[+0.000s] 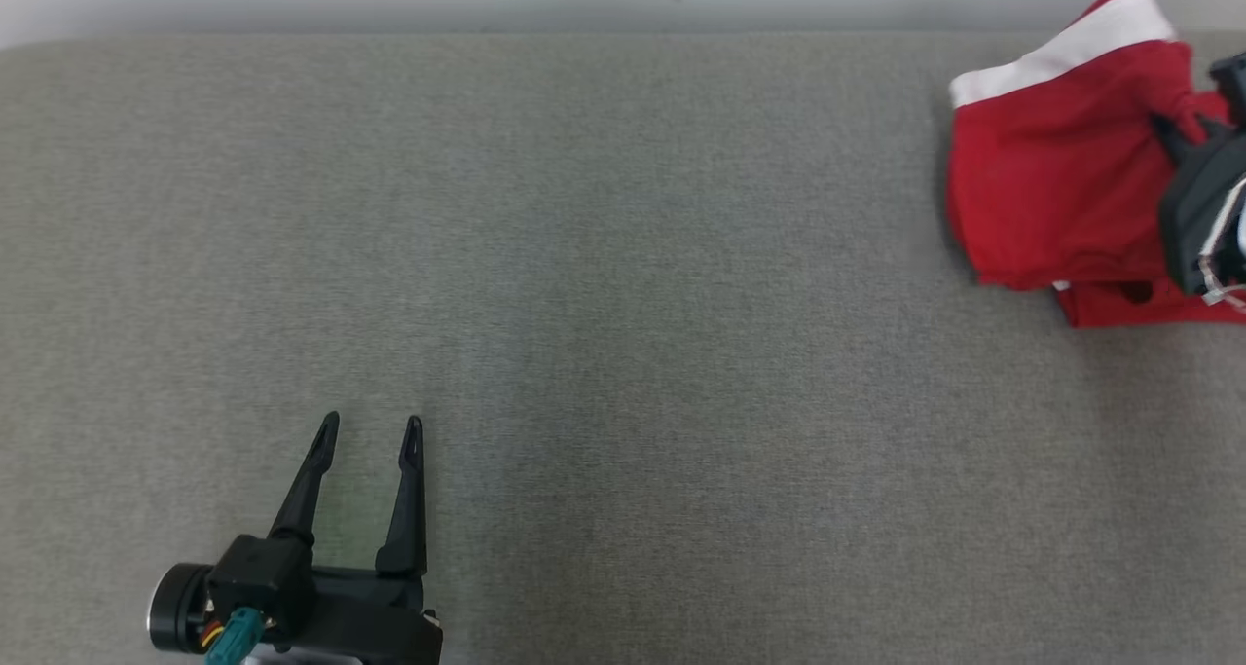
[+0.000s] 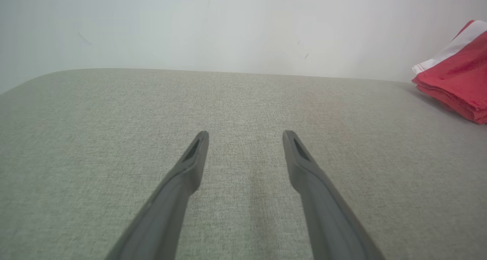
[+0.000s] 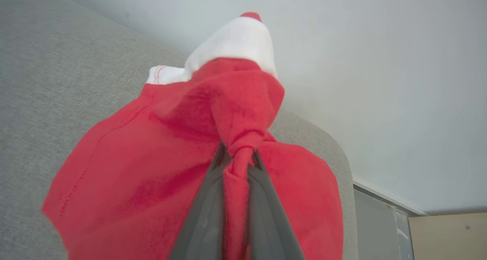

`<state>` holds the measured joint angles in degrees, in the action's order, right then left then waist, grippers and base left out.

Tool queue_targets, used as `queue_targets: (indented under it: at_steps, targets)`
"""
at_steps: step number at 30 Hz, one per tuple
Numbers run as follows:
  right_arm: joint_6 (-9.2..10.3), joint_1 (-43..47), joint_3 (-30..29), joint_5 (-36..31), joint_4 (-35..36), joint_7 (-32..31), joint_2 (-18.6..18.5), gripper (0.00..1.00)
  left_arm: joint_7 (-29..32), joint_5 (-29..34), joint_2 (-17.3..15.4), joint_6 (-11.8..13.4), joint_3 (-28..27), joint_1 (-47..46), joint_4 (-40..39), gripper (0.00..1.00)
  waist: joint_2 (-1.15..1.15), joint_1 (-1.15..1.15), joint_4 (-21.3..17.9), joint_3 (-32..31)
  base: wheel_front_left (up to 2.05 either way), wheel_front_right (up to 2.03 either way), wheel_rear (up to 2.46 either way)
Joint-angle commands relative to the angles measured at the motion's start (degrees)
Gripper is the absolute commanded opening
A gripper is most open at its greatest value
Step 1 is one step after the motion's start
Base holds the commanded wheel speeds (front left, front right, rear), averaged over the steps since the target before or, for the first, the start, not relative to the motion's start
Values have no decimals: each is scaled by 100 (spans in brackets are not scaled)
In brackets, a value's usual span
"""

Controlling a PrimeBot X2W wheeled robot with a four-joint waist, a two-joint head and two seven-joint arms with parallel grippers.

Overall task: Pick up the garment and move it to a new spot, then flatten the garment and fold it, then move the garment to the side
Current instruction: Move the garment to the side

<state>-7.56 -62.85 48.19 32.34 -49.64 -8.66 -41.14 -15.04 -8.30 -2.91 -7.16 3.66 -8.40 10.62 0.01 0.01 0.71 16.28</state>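
A grey padded table (image 1: 623, 256) is seen from above. A red garment (image 1: 1051, 178) with a white band (image 1: 1061, 56) sits bunched at the table's far right corner, partly cut off by the head view's right edge. The right gripper (image 1: 1173, 134) is at that edge, its jaws pressed together on a twisted fold of red cloth. The right wrist view shows the fold pinched between the two dark fingers (image 3: 205, 214), with the rest of the garment draped around them and the white band rising beyond.

The left gripper (image 1: 370, 429) is at the near left, jaws spread wide and holding nothing, well apart from the garment. The bare middle of the table lies to the garment's left, between the two grippers. From this, the right arm looks the one holding the garment. The bunch has no clear long axis.
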Motion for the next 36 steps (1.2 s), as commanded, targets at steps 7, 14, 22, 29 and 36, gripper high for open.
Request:
queue_targets:
  at_steps: [7, 14, 22, 29, 36]
  targets:
    - [18, -359, 269, 402, 284, -422, -475, 0, -14, 139, -10, -30, -43, -192, -239, 100, -1, -1, -247, 385, 0, 0, 0]
    - [18, -563, 458, 568, 190, -635, -955, 0, -14, 141, -141, -34, 20, -316, -444, 100, -1, -1, -257, 642, 0, 0, 0]
    - [18, -859, 736, 228, 33, -573, -1207, 0, -14, 164, -213, -28, 29, -391, -598, 100, -1, -1, -305, 885, 0, 0, 0]
    - [19, -1089, 808, 31, -230, -345, -1121, 100, -14, 133, -254, -28, 55, -489, -637, 100, -1, -1, -324, 1005, 0, 0, 0]
    - [19, -1240, 751, -204, -544, -114, -1032, 100, -14, 116, -219, -28, 31, -443, -569, 100, -1, -1, -296, 863, 0, 0, 0]
